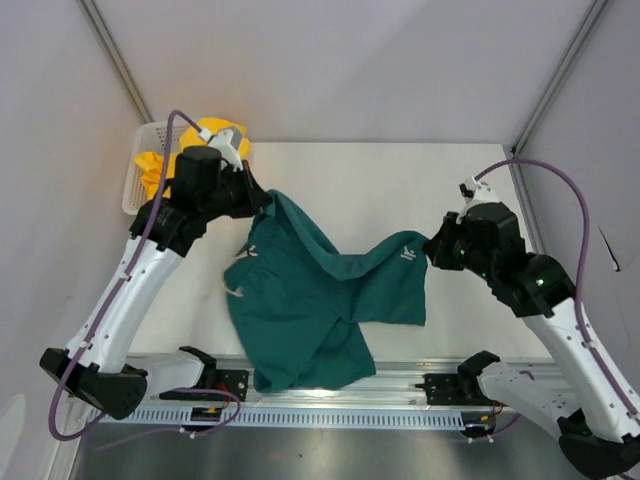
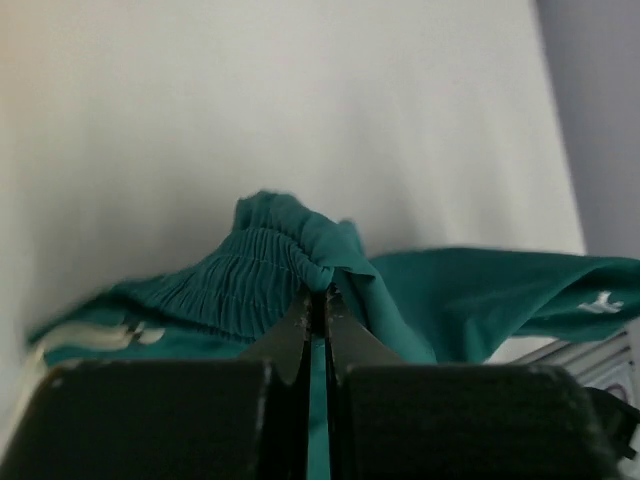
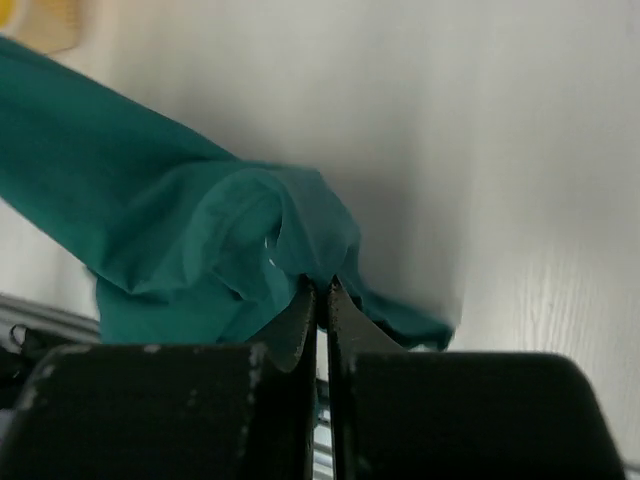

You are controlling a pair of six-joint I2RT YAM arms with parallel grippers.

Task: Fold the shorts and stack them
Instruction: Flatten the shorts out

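Teal shorts (image 1: 310, 300) hang between both arms — left gripper (image 2: 318, 300) clamped on the waistband, right gripper (image 3: 322, 290) on a leg hem. Spreading comes first — next, lay them flat on the table (image 1: 400, 180).

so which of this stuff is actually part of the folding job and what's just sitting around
Part of the job:
- teal shorts, pinched by the left tool and right tool
- yellow shorts, in the basket

Just there:
- white mesh basket
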